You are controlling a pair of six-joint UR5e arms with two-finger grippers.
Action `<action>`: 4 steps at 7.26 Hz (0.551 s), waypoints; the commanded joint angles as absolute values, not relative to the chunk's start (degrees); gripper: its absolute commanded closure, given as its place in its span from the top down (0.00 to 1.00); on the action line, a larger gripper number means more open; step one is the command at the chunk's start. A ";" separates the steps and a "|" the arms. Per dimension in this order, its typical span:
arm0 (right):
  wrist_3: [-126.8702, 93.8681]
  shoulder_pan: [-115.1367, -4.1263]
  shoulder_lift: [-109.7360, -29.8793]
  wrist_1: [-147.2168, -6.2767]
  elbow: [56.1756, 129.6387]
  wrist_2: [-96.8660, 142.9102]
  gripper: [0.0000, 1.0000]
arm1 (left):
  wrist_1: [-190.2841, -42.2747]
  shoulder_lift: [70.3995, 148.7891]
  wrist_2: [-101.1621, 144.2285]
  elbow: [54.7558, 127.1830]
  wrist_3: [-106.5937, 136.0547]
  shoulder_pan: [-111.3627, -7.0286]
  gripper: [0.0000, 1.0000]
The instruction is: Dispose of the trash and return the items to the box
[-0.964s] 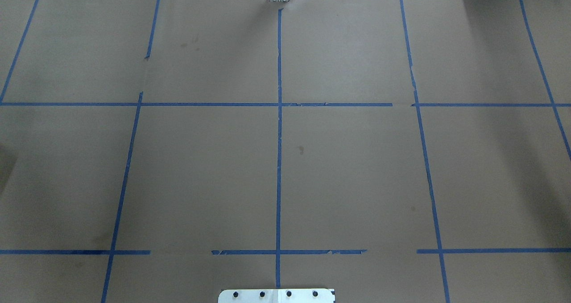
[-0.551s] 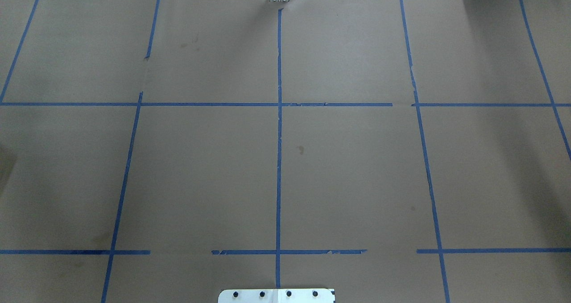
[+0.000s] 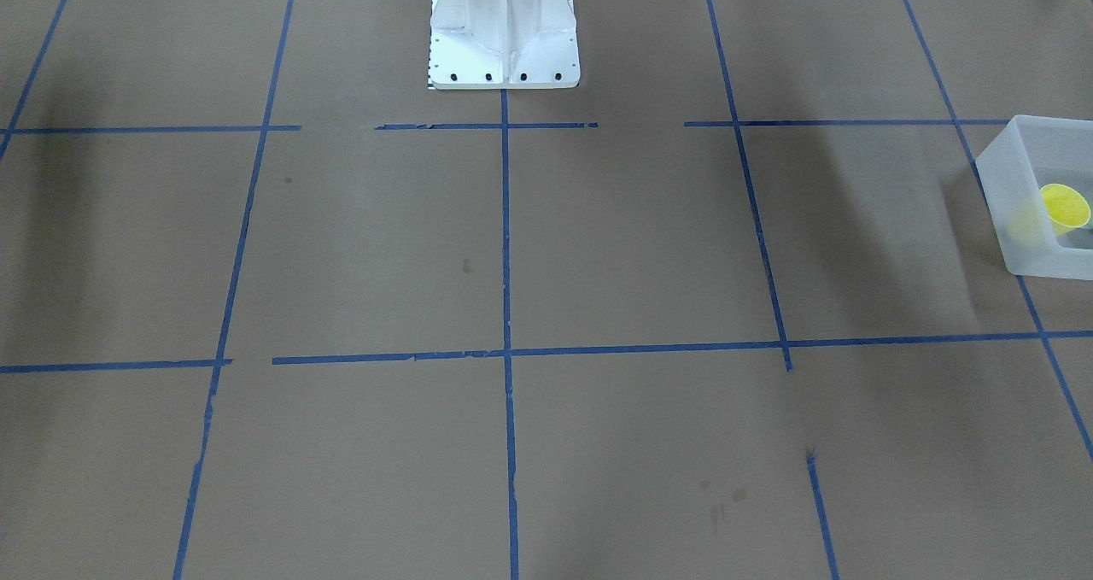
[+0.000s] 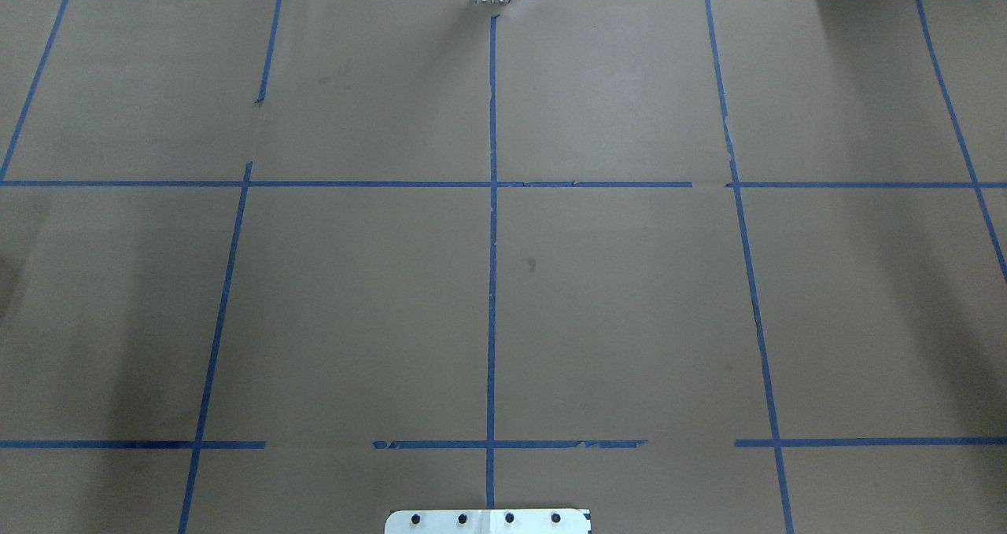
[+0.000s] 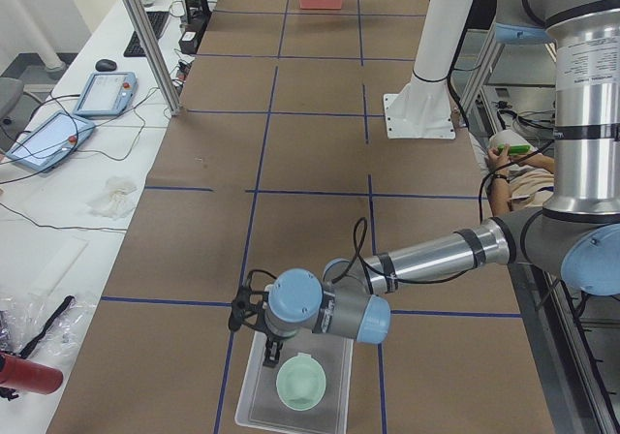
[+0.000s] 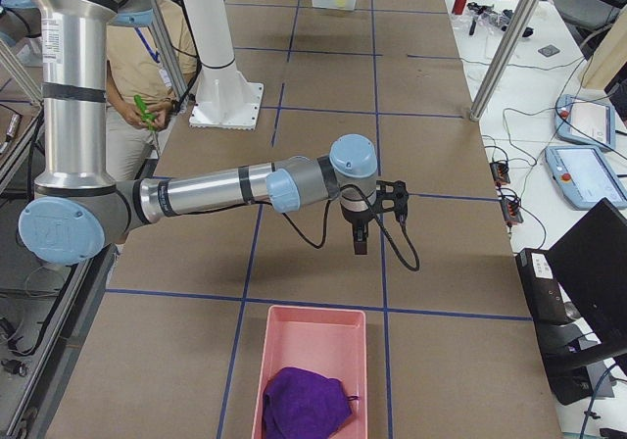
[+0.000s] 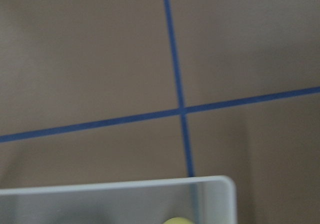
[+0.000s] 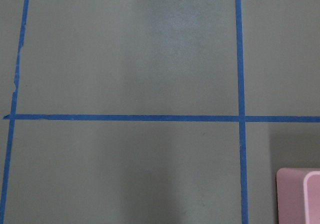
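Note:
The frosted-white box (image 3: 1049,257) stands at the table's end on my left side. The yellow cup (image 3: 1065,206) lies in it. In the exterior left view the mint-green bowl (image 5: 300,383) sits inside the box (image 5: 247,400), and my left gripper (image 5: 272,351) hangs over the box's far end beside the bowl. I cannot tell if it is open or shut. The left wrist view shows the box rim (image 7: 125,186) and a sliver of the cup (image 7: 177,220). My right gripper (image 6: 360,238) hangs above bare table near the pink bin (image 6: 313,346). I cannot tell its state either.
The pink bin holds a crumpled purple thing (image 6: 304,410) at the table's right end; its corner shows in the right wrist view (image 8: 300,194). The white robot base (image 3: 504,29) stands at mid table edge. A person (image 6: 137,76) sits behind the robot.
Nothing on the table has moved in the overhead view; only a faint shadow at its left edge has shrunk.

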State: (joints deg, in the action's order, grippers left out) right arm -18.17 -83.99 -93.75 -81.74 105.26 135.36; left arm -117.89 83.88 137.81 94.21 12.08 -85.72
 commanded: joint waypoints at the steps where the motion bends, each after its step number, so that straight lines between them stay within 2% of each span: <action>1: -18.02 -82.62 -93.78 -81.74 105.12 133.60 1.00 | -108.61 84.55 131.79 107.61 19.60 -77.10 0.92; 2: -18.02 -82.62 -93.69 -81.91 105.03 133.68 1.00 | -103.93 86.90 131.57 108.10 18.64 -77.34 0.92; 4: -16.45 -82.53 -91.34 -90.57 105.47 134.65 1.00 | -101.19 85.96 131.57 107.93 10.17 -79.17 0.92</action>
